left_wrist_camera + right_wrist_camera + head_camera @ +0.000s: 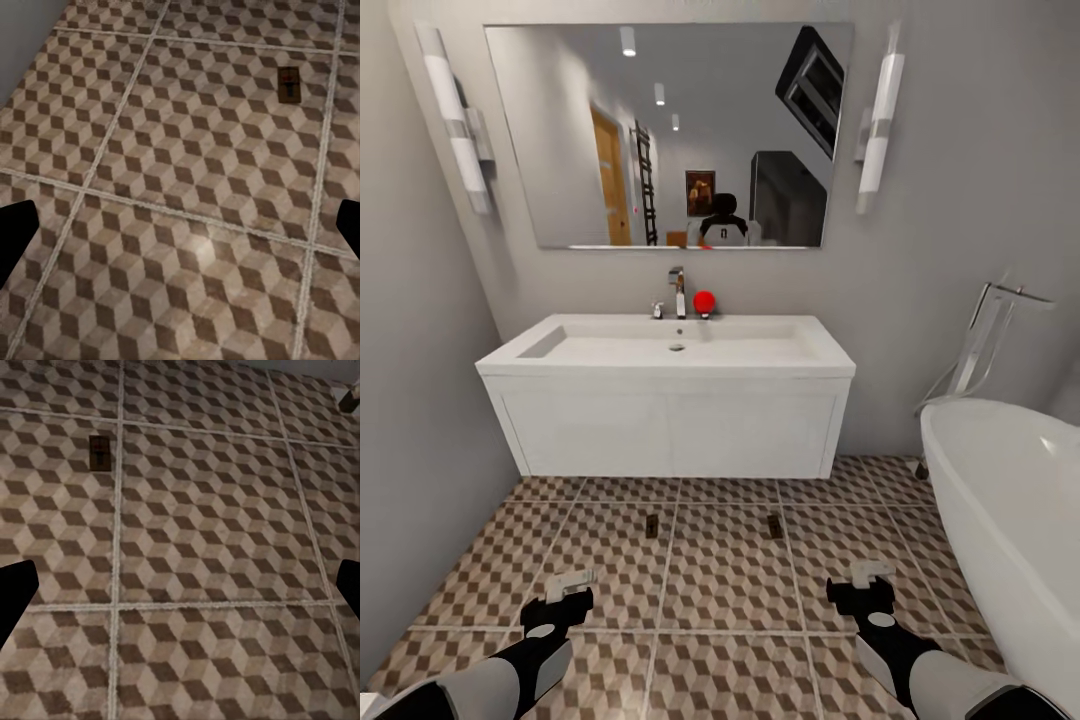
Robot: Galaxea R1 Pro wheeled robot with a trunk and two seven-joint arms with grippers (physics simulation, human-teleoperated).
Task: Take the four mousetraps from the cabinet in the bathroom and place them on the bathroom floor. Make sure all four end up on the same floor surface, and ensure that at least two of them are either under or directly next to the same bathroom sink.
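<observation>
Two mousetraps lie flat on the cube-patterned bathroom floor (720,575) in front of the white bathroom sink (670,345): one mousetrap (652,525) to the left, another mousetrap (773,526) to the right. The left wrist view shows a mousetrap (288,83) on the tiles ahead, and the right wrist view shows a mousetrap (99,452). My left gripper (565,590) and right gripper (860,582) hover high over the floor, both open and holding nothing, well short of the traps. The cabinet is out of view.
A white oval bathtub (1010,520) with a chrome floor faucet (985,340) fills the right side. Grey walls close in at the left and behind the vanity. A mirror (670,135) hangs above the sink; a red ball (704,302) sits by the tap.
</observation>
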